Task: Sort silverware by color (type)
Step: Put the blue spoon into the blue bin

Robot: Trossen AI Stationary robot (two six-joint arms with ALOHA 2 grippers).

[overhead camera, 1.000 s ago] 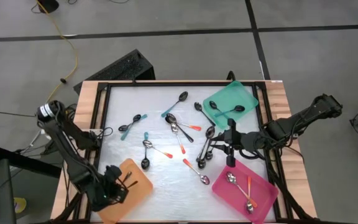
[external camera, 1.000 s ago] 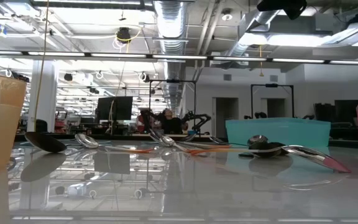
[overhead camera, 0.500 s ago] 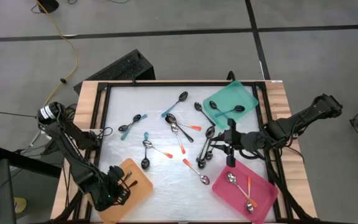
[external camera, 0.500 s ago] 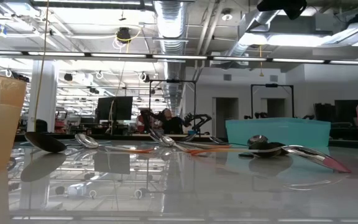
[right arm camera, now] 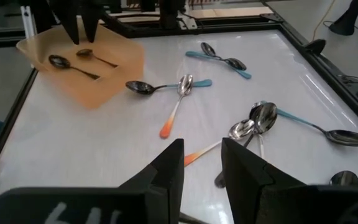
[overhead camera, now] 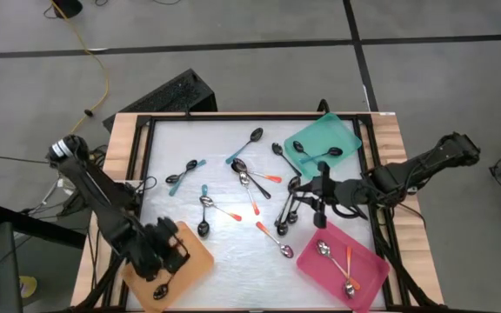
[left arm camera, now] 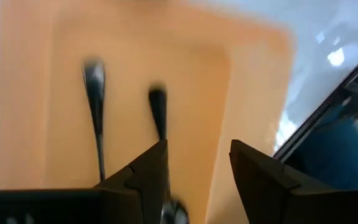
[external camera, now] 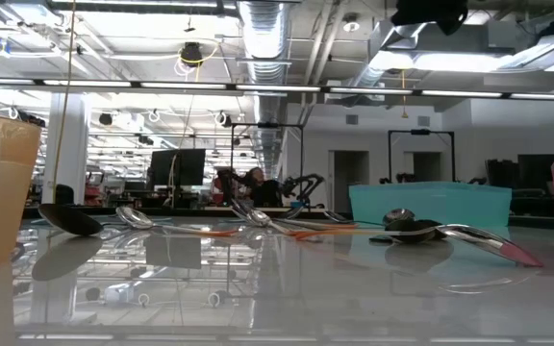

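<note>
Three trays on the counter (overhead camera: pixel 233 252): one (overhead camera: pixel 190 261) at the near left corner with two spoons (right arm camera: pixel 73 60) in it, one (overhead camera: pixel 342 269) at the near right with spoons, one (overhead camera: pixel 324 143) at the far right with spoons. Between them, loose spoons (overhead camera: pixel 246 178) scattered mid-counter. Left pincer (overhead camera: pixel 165 256) over the near-left tray; right pincer (overhead camera: pixel 320 198) between the two right-hand trays.

A: What do the two dark, jointed robot arms look like from above?

B: Both are black and slim. The left arm (overhead camera: pixel 103 204) carries a pale ring at its outer joint. The right arm (overhead camera: pixel 420 165) has bulky black housings.

A: And the fingers?

B: Black, wedge-shaped fingers (right arm camera: pixel 160 177), with pale scrawled markings on the body below them.
</note>
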